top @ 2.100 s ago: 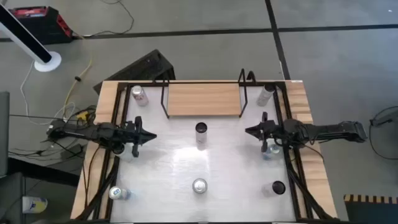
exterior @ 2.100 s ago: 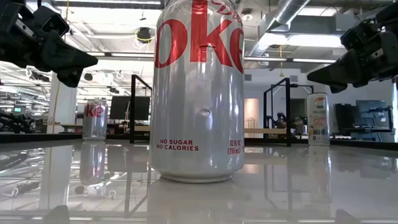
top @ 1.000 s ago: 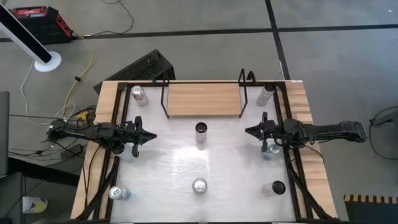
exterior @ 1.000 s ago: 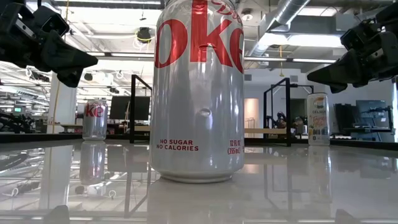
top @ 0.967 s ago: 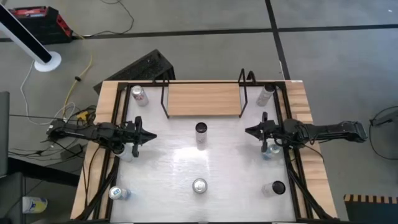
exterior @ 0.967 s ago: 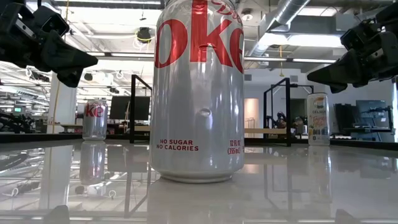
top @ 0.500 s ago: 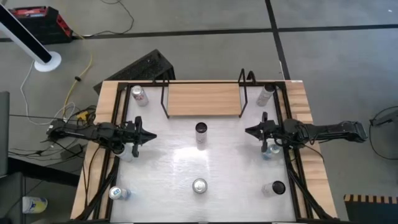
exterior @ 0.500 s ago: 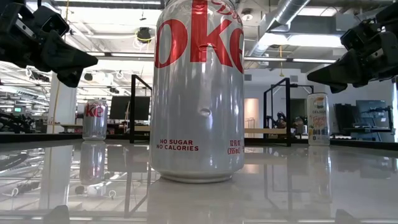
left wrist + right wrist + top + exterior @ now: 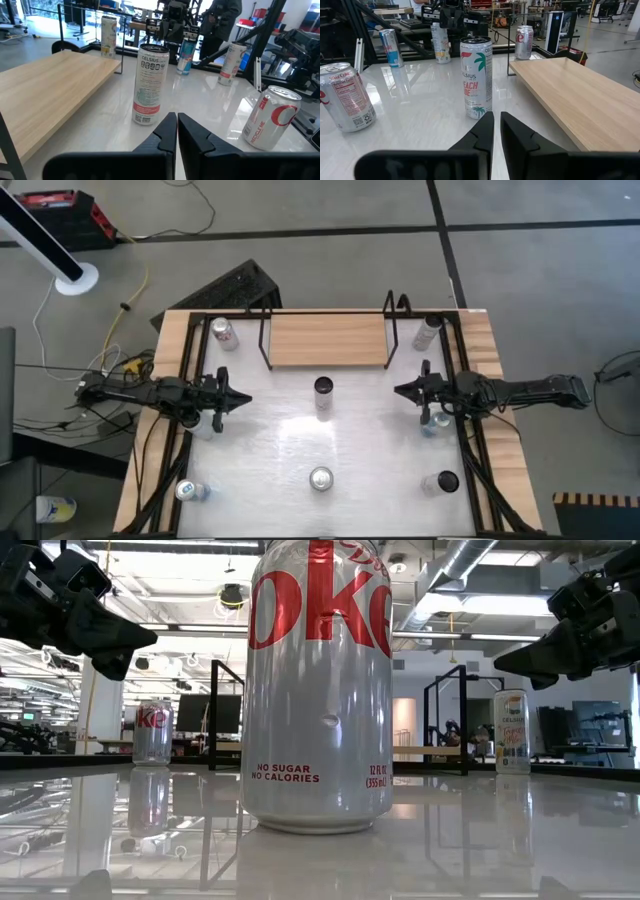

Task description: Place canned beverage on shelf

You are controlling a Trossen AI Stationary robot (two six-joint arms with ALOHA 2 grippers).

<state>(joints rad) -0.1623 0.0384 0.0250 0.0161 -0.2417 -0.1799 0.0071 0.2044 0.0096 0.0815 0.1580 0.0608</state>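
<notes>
While the Celsius can stands upright at the table's centre, just in front of the shelf at 12 o'clock, I hold both arms off it. My left gripper hovers at its 9 o'clock and my right gripper at its 3 o'clock, each with fingers pressed nearly together on nothing. A Diet Coke can stands at 6 o'clock, and a Coke can sits beside the shelf's left end.
</notes>
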